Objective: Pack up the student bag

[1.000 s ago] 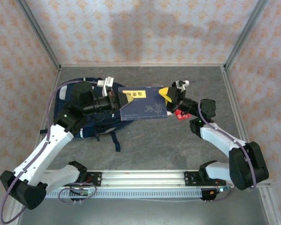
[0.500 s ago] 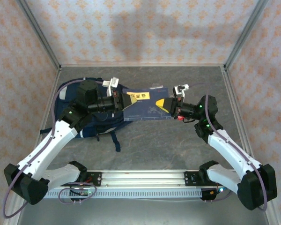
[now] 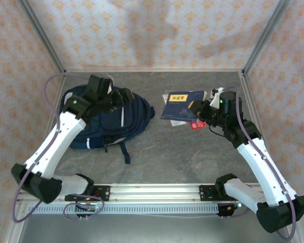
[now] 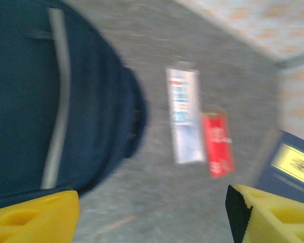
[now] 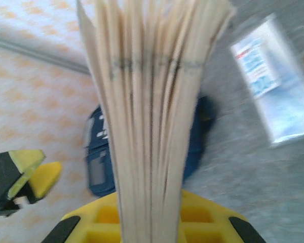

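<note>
Top external: right claw [image 3: 195,109] is gripping the navy book [image 3: 180,101], left claw [image 3: 118,97] is hovering spread wide over the student bag [image 3: 106,126] atm.

Large navy-blue fabric backpack [image 4: 20,101] at left; white-and-blue flat packet [image 4: 185,116] and red flat packet [image 4: 217,144] side by side; yellow-labelled navy book [image 4: 289,169] at right.

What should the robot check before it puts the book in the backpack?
1. Book held by right gripper: ok, jaws shut on it.
2. Left gripper free: ok, jaws open, empty.
3. Student bag opening wide enough: cannot tell.
4. Book over the bag: not ok, it is apart, to the bag's right.
5. White packet and red packet packed: not ok, both lie on the table.
</note>
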### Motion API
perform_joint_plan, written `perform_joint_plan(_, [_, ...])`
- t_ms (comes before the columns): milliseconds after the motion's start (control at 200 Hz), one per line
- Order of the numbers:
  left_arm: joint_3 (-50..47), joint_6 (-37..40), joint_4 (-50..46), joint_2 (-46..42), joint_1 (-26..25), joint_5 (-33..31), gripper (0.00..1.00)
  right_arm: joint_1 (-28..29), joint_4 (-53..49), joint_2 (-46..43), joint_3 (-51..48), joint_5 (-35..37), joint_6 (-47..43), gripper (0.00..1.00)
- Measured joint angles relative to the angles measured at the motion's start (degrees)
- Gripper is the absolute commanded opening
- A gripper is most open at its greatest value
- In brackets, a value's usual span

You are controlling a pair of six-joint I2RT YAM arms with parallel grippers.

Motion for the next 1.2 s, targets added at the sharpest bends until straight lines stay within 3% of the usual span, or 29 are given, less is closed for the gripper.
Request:
perform_joint_plan(140, [8.7, 0.0, -7.4, 13.0, 0.0, -8.8, 0.78, 0.0, -7.0, 0.5, 0.6, 5.1, -2.0, 0.0])
perform_joint_plan(395, [17.6, 0.4, -14.5, 30.9, 0.0, -17.4, 0.79, 0.0, -10.0, 0.8, -2.0, 6.4, -2.7, 0.0])
perform_joint_plan(721, [23.8, 2.1, -15.0, 41.9, -0.6, -18.8, 0.78, 0.0, -9.9, 1.1, -6.3, 5.0, -2.8, 0.0])
perform_joint_plan(851, [24.4, 3.0, -15.0, 44.4, -1.2, -19.0, 0.71, 0.1, -9.7, 2.0, -6.7, 4.3, -2.8, 0.0])
perform_joint_plan(946, [24.4, 3.2, -15.1, 45.8, -1.4, -19.6, 0.58, 0.1, -9.5, 2.3, -6.9, 4.1, -2.8, 0.0])
perform_joint_plan(1116, [23.3, 3.8, -13.8, 46.0, -1.3, -18.9, 0.06, 0.1, -9.5, 2.3, -6.9, 3.7, -2.9, 0.0])
perform_joint_plan(1151, [23.0, 4.5, -13.4, 46.0, -1.4, -18.9, 0.0, 0.1, -9.5, 2.3, -6.9, 3.7, -2.9, 0.0])
perform_joint_plan(1201, [22.6, 4.5, -13.2, 46.0, -1.4, -18.6, 0.0, 0.0, -9.5, 2.3, -6.9, 3.7, -3.1, 0.0])
